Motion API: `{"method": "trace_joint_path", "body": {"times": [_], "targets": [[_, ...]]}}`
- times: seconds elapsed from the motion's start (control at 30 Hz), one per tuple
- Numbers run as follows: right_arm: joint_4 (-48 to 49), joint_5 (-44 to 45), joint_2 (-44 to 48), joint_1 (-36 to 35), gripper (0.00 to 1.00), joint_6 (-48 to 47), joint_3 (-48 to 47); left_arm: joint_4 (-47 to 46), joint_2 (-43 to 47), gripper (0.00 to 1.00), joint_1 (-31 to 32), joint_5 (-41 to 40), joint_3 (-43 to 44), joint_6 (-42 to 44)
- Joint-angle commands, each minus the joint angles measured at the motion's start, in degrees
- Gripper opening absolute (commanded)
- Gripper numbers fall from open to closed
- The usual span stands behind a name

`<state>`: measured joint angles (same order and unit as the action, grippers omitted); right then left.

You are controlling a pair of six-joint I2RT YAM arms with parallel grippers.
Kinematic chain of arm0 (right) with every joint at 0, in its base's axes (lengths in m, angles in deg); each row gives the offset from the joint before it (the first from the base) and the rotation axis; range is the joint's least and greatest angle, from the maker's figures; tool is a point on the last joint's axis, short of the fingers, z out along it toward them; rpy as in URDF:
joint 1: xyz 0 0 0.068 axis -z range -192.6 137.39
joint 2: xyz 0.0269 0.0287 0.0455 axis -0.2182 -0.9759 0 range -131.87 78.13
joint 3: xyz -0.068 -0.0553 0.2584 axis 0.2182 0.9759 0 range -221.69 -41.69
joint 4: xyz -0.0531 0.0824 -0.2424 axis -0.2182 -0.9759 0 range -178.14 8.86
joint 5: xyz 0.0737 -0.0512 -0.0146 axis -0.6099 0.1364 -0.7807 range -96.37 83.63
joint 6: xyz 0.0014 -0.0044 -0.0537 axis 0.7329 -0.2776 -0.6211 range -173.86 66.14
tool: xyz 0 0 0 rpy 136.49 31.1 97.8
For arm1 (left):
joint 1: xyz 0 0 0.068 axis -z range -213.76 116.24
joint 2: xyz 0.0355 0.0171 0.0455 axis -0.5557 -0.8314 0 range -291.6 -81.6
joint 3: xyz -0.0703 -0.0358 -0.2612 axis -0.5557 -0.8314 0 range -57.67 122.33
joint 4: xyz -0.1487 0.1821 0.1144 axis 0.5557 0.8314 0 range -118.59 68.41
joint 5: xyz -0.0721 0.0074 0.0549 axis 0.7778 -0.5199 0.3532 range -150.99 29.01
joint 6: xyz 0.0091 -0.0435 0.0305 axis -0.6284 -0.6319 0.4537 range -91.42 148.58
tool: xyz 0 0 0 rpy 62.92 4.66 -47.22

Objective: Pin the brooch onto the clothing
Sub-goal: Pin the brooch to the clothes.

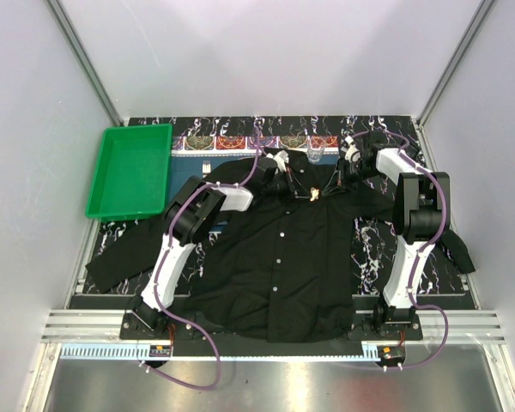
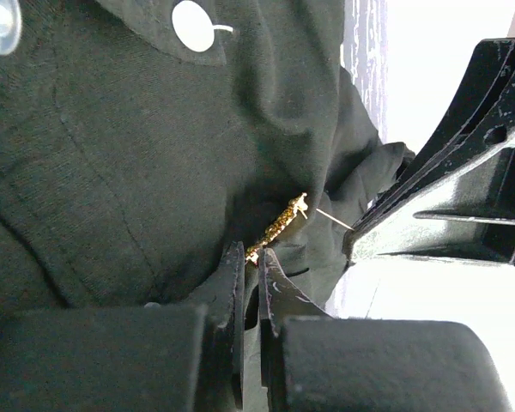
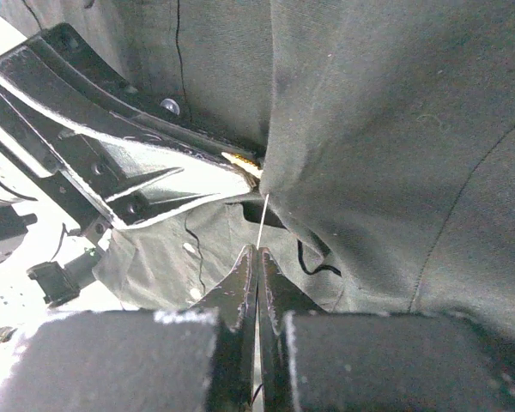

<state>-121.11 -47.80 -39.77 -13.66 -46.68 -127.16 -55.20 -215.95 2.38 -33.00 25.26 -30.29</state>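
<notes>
Closest to us in the left wrist view, the left gripper (image 2: 251, 257) has its jaws pressed nearly together on the lower end of the brooch (image 2: 279, 225). The small gold piece stands up out of the tips against a bunched fold of the black shirt (image 2: 112, 172), just below the collar. From its upper end a thin needle (image 2: 330, 218) runs across to the right gripper (image 3: 258, 256), whose jaws are fully closed on the needle's free end. Seen from above, both arms meet at that one spot on the shirt's chest.

We cannot tell whether the needle has gone through the cloth or only lies against the fold.

We judge the risks as follows:
- The needle is very thin, so a slight pull to the side could slide it out of the right jaws.
- If the two arms move out of step, the needle may bend or the brooch may twist in its end-on hold.
- The cloth is loose and folded, so the point could catch several layers or push the fold away.
- The two sets of tips are near each other and could knock together.
</notes>
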Motion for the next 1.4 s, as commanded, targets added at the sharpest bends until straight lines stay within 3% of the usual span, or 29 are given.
{"method": "trace_joint_path", "body": {"times": [0.0, 0.1, 0.23, 0.43, 0.63, 0.87, 0.93, 1.07, 1.23, 1.37], "targets": [[-1.9, 1.0, 0.7, 0.4, 0.0, -3.0, -1.2, 7.7, 4.3, 0.0, -1.9, 2.9, 2.8, 5.2], [-1.8, 0.6, 0.5, 0.4, 0.0, -3.0, -0.9, 10.4, 3.7, 0.0, -2.3, 4.3, 4.1, 5.7], [-1.6, 0.4, 0.0, 0.2, 0.0, -3.4, -1.3, 21.0, 0.5, 0.0, -2.3, 7.5, 12.6, 6.9], [-1.2, 1.1, -0.9, -0.1, 0.0, -3.6, -1.5, 23.2, -2.4, 0.03, -2.3, 10.1, 17.2, 6.6], [-1.8, -1.5, -1.5, 0.1, 0.0, -4.9, -2.6, 24.5, -3.4, 0.0, -2.4, 10.6, 17.4, 7.5], [-1.5, -5.7, 3.0, 5.6, 0.51, -6.8, -1.2, 21.1, -4.3, 0.0, -2.3, 12.0, 16.1, 6.1], [-1.4, -7.0, 3.7, 6.1, 0.55, -7.4, -0.6, 19.5, -4.8, 0.0, -2.4, 13.0, 16.5, 5.2], [-0.6, -7.7, 3.3, 6.2, 0.55, -9.6, -1.2, 19.3, -5.6, 0.0, -2.4, 14.1, 17.5, 5.4], [1.4, -8.1, 2.1, 5.9, 0.39, -10.8, -3.6, 19.3, -5.2, 0.0, -2.4, 15.1, 17.4, 6.4], [-1.9, -6.2, -0.5, 4.6, 0.4, -13.3, -7.4, 19.8, -4.7, 0.0, -2.4, 15.2, 17.4, 7.3]]}}
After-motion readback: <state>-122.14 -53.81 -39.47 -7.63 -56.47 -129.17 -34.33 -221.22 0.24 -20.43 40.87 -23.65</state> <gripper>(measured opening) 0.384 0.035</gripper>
